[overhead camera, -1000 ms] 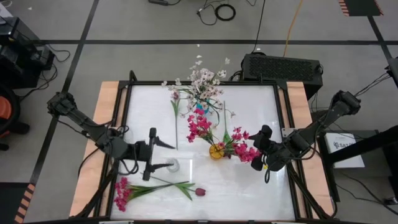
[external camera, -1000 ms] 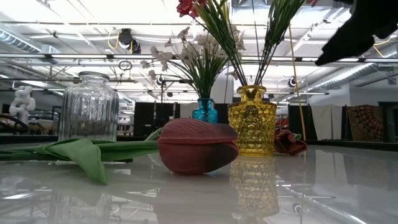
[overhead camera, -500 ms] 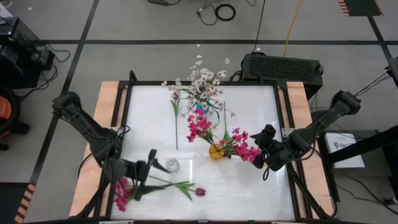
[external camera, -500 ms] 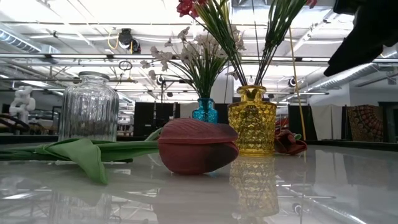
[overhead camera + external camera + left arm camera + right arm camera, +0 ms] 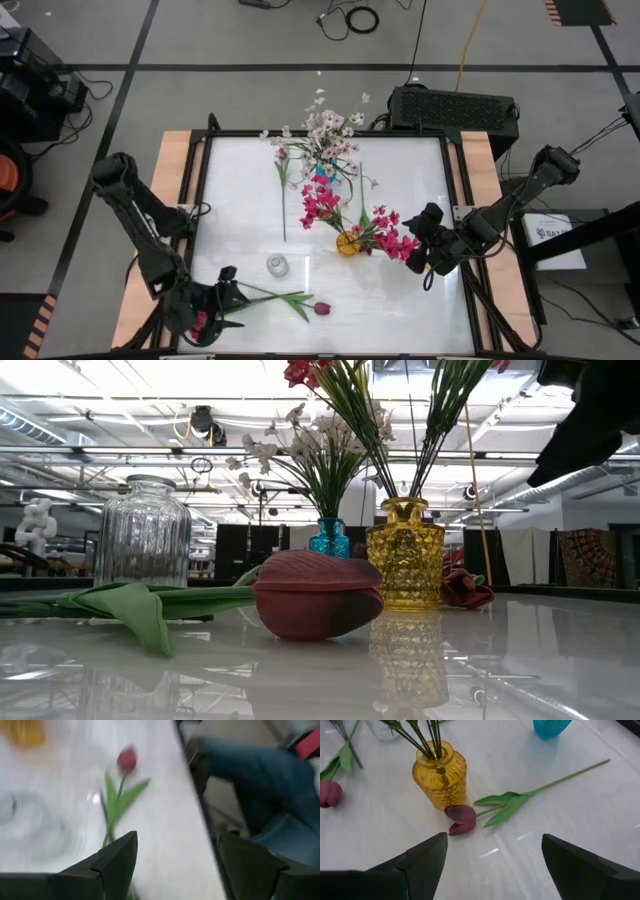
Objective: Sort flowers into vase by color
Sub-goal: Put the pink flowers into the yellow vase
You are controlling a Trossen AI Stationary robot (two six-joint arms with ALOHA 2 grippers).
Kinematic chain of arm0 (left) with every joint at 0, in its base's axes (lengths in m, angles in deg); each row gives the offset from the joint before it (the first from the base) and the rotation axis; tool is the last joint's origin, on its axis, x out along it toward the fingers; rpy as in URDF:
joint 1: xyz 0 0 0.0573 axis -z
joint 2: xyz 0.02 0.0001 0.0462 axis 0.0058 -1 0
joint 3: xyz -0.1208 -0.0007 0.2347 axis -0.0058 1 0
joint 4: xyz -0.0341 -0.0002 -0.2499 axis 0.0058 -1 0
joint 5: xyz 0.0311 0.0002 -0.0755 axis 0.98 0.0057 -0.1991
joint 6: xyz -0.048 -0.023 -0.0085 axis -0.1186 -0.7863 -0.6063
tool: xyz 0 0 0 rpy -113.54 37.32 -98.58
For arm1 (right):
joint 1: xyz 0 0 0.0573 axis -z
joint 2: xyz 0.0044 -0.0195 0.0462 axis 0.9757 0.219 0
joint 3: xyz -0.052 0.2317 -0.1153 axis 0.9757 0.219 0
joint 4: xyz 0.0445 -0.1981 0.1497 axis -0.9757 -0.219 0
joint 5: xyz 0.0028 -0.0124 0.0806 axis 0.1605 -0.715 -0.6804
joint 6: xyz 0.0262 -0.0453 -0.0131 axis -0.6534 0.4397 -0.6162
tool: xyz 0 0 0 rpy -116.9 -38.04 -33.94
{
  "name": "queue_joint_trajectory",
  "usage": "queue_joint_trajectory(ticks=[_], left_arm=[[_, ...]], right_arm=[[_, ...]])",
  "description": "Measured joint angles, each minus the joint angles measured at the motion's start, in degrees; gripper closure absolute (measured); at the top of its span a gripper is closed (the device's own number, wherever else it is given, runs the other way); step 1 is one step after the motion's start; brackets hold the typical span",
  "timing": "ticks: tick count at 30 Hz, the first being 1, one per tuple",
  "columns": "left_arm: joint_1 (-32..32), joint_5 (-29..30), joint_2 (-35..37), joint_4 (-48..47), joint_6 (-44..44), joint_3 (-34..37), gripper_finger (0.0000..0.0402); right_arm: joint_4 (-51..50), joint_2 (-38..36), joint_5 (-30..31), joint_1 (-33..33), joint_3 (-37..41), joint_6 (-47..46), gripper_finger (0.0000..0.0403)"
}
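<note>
Right now the left hand [image 5: 222, 292] sits low at the near-left corner of the desk [image 5: 400, 300], fingers spread apart, nothing between them. Right hand [image 5: 415, 250] hovers at the right side just beside the yellow vase [image 5: 347, 243], fingers wide apart too, empty.

Step in hand, my read: left hand going for the stems lying at the near edge. To do it well: come down over the stem, not the bloom, line the fingers across the stem, close only once both fingers straddle it, lift straight up so leaves don't drag the other flower along. Pick one stem at a time; the two lie close & could tangle.

Where things lie vs the left hand: magenta cluster [image 5: 196, 308] is right by the hand, partly under the arm. Maroon tulip [image 5: 321, 308] lies on its side further toward desk middle, its green stem [image 5: 270, 298] running back to the hand. In left wrist view the tulip [image 5: 127, 759] is ahead of the fingers, stem leading in between them.

Further out: clear glass vase [image 5: 277, 265] empty, near the hand, on the side away from the desk edge. Yellow vase holds magenta blooms. Blue vase [image 5: 322, 172] at the far side holds white-pink sprays. A second tulip [image 5: 461, 815] lies on the desk touching or just beside the yellow vase, in front of the right hand. One loose white-pink stem [image 5: 282, 175] lies left of the blue vase.
</note>
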Motion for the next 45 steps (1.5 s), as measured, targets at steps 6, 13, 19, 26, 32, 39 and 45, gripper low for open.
queue_joint_trajectory(ticks=[6, 13, 19, 26, 32, 39, 45], left_arm=[[0.64, -1.89, -5.32, -9.48, -14.32, 0.02, 0.0121], [0.64, -8.15, -10.61, -10.04, -22.76, 0.02, 0.0121], [0.41, -8.13, -14.67, -10.01, -23.74, 0.02, 0.0121], [0.41, -7.79, -19.14, -10.02, -23.77, 0.02, 0.0121], [0.08, -7.65, -19.71, -10.00, -23.77, 0.02, 0.0151], [-1.03, -8.02, -19.71, -10.32, -23.44, 0.02, 0.0250], [-1.05, -8.98, -19.41, -10.44, -22.16, 0.02, 0.0325]], right_arm=[[0.24, 0.00, -0.80, 0.00, 0.00, -1.80, 0.0087], [0.26, 0.00, -4.28, 0.00, 0.00, -2.82, 0.0087], [0.34, 0.00, -4.48, 0.00, 0.00, -3.36, 0.0087], [0.37, 0.00, -5.97, 0.00, 0.00, -4.74, 0.0087], [-1.43, -0.02, -5.90, 0.00, -1.33, -4.88, 0.0096], [-2.15, -0.04, -5.48, 0.00, -5.58, -5.33, 0.0123], [-2.30, -0.04, -4.84, 0.00, -6.01, -4.13, 0.0142]])
